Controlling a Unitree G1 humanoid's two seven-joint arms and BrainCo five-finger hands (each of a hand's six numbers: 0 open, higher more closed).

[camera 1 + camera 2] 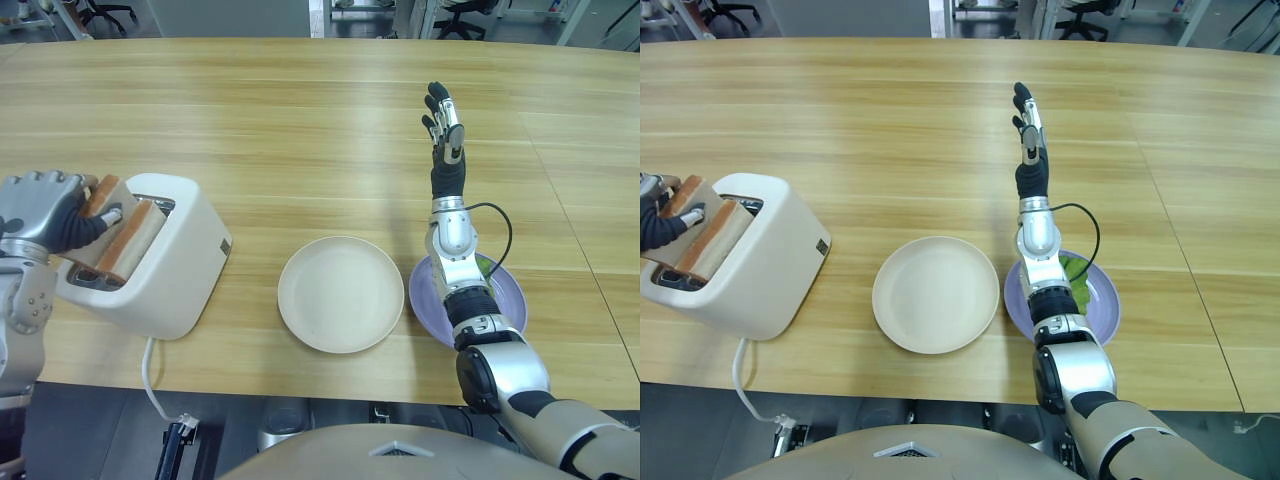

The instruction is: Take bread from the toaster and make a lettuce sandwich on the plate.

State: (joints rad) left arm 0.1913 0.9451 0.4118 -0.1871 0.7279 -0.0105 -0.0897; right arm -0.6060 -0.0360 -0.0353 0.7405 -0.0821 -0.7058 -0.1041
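A white toaster (175,275) stands at the table's left with two toasted bread slices upright in its slots. My left hand (45,215) is shut on the left slice (100,195), fingers curled over its top; the second slice (135,240) stands beside it. A cream plate (340,293), with nothing on it, lies mid-front. To its right a purple plate (510,300) holds green lettuce (1076,275), largely hidden by my right forearm. My right hand (443,125) is held up over the table beyond that plate, fingers straight and holding nothing.
The toaster's white cord (150,370) hangs over the table's front edge. The wooden table (300,130) stretches far back, with office chairs beyond its far edge.
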